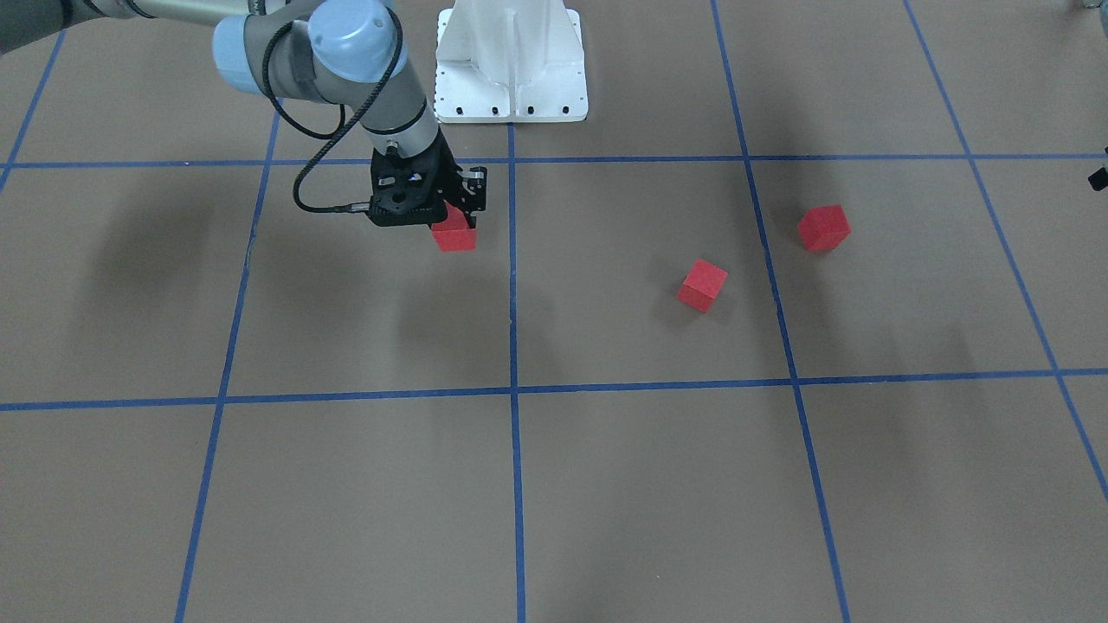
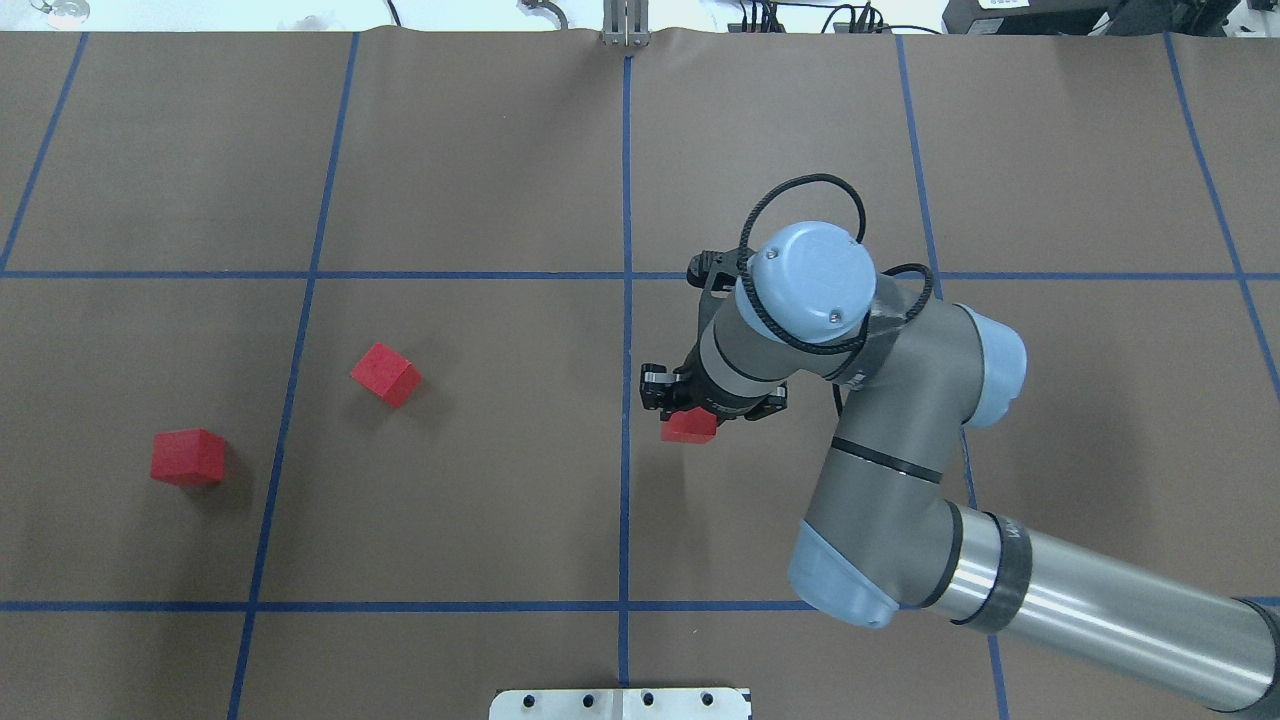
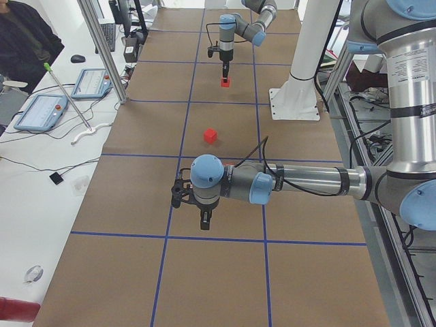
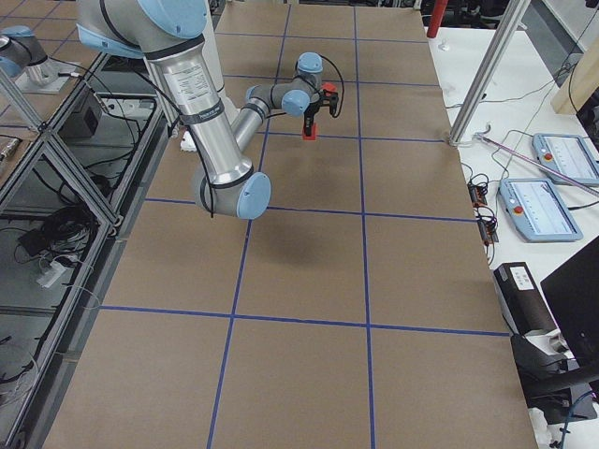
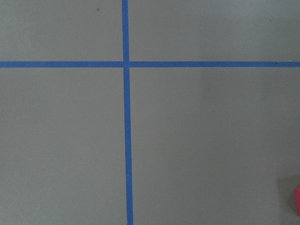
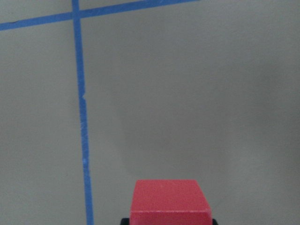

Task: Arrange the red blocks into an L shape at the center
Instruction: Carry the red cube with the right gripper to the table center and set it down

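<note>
Three red blocks are in view. My right gripper (image 1: 452,223) is shut on one red block (image 1: 454,236), held low over the brown floor just beside the centre tape line; it also shows in the overhead view (image 2: 688,426) and the right wrist view (image 6: 169,202). The second red block (image 2: 386,374) lies tilted to the left, and the third red block (image 2: 187,457) lies further left. My left gripper (image 3: 204,219) shows only in the exterior left view, hanging over the floor; I cannot tell whether it is open. A red sliver (image 5: 297,199) sits at the left wrist view's edge.
Blue tape lines (image 2: 626,330) divide the brown floor into large squares. The white robot base (image 1: 511,73) stands at the robot's side of the table. Desks with tablets (image 3: 41,109), metal posts (image 3: 102,48) and a seated person (image 3: 24,37) are on the far side.
</note>
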